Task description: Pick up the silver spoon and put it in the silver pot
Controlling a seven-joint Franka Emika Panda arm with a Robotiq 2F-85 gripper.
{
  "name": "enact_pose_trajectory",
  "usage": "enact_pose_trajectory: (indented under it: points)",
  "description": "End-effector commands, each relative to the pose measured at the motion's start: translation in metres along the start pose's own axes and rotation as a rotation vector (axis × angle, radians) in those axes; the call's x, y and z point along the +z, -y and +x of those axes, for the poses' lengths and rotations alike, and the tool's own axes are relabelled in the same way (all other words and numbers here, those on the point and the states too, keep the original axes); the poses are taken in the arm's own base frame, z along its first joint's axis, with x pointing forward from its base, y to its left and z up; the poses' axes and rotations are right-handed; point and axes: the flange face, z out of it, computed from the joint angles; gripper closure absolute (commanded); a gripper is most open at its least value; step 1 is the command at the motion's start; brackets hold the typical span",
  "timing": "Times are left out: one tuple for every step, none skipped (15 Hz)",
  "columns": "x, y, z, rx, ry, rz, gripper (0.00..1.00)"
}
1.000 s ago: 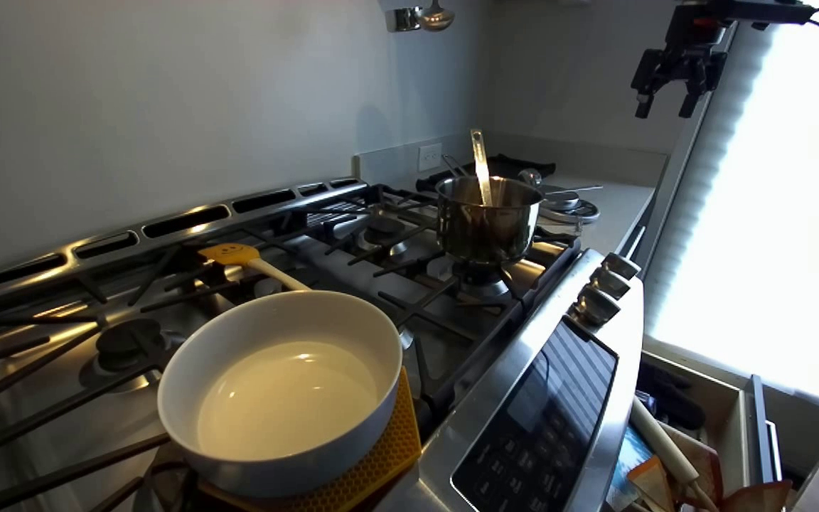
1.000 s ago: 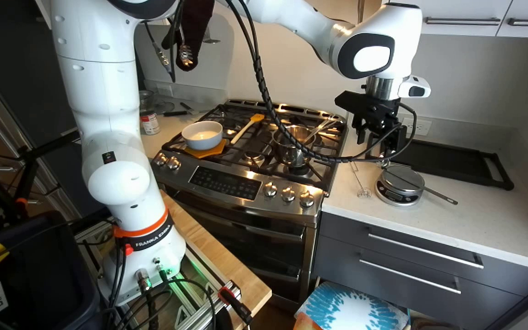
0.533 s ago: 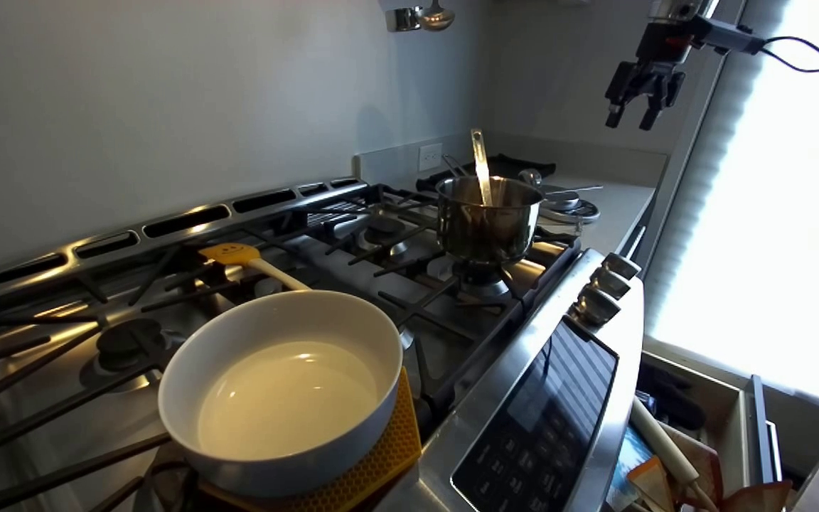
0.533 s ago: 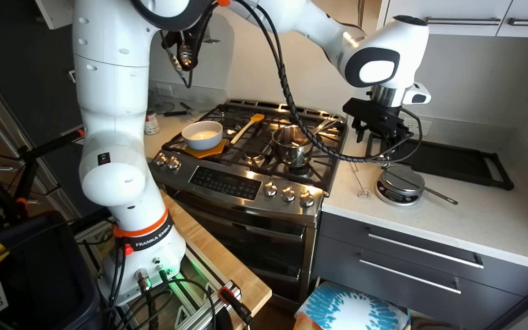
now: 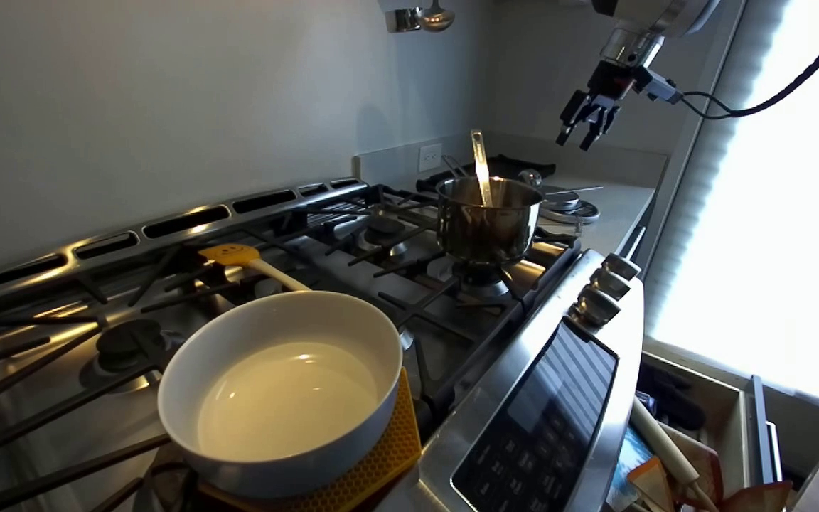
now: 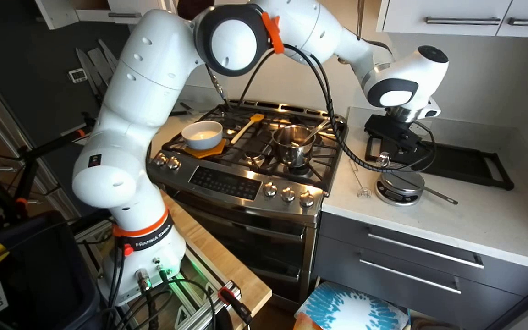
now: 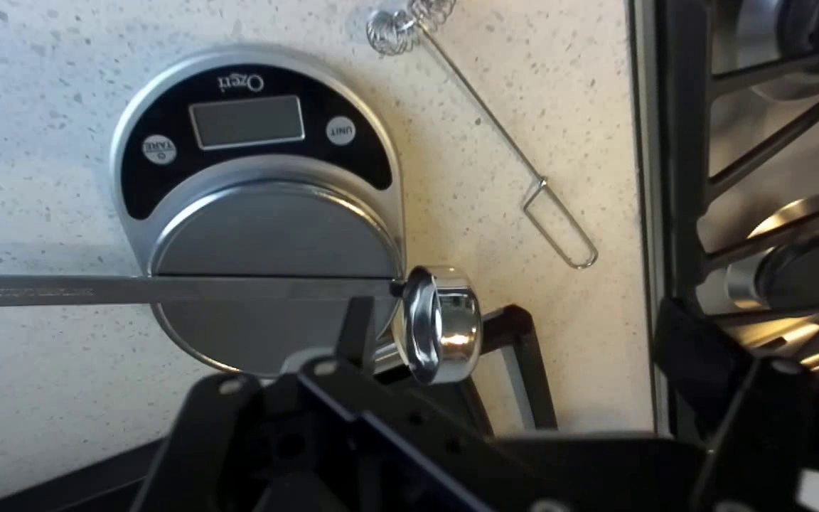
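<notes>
One midair pincer, jaws wide apart

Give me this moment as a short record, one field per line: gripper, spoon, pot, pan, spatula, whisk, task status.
gripper: open, holding nothing, above the counter
silver spoon: lying across the kitchen scale
silver pot: on the stove, a metal utensil leaning inside, handle up
white pan: on an orange trivet
spatula: yellow head, lying on the stove beside the white pan
wire whisk: on the counter, apart from the kitchen scale
task status: silver spoon not yet in the silver pot
</notes>
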Motion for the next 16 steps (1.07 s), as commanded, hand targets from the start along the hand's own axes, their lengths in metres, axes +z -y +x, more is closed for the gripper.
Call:
enact_pose_trajectory:
  points:
    - [0.001, -0.004, 0.003, 0.003, -0.007, 0.004, 0.0]
    - [0.005, -0.004, 0.004, -0.018, -0.026, 0.065, 0.0]
    - [0.012, -0.007, 0.005, -0.023, -0.048, 0.115, 0.0]
    - [0.016, -0.007, 0.007, -0.035, -0.062, 0.162, 0.0]
    - [0.022, -0.008, 0.007, -0.046, -0.077, 0.219, 0.0]
    - [0.026, -0.011, 0.005, -0.053, -0.073, 0.254, 0.0]
    - [0.032, -0.017, 0.003, -0.05, -0.062, 0.271, 0.0]
    - [0.035, -0.026, -0.002, -0.036, -0.04, 0.267, 0.0]
    - [0.042, -0.034, -0.006, -0.028, -0.027, 0.266, 0.0]
    - [0.046, -0.041, -0.009, -0.025, -0.033, 0.289, 0.0]
    - [0.055, -0.047, -0.01, -0.034, -0.05, 0.311, 0.0]
    - [0.057, -0.053, -0.01, -0.058, -0.08, 0.333, 0.0]
    - [0.061, -0.058, -0.009, -0.071, -0.11, 0.344, 0.0]
    - [0.064, -0.062, -0.007, -0.071, -0.14, 0.359, 0.0]
    - [0.057, -0.048, -0.011, -0.05, -0.081, 0.307, 0.0]
    - [0.061, -0.053, -0.01, -0.055, -0.099, 0.318, 0.0]
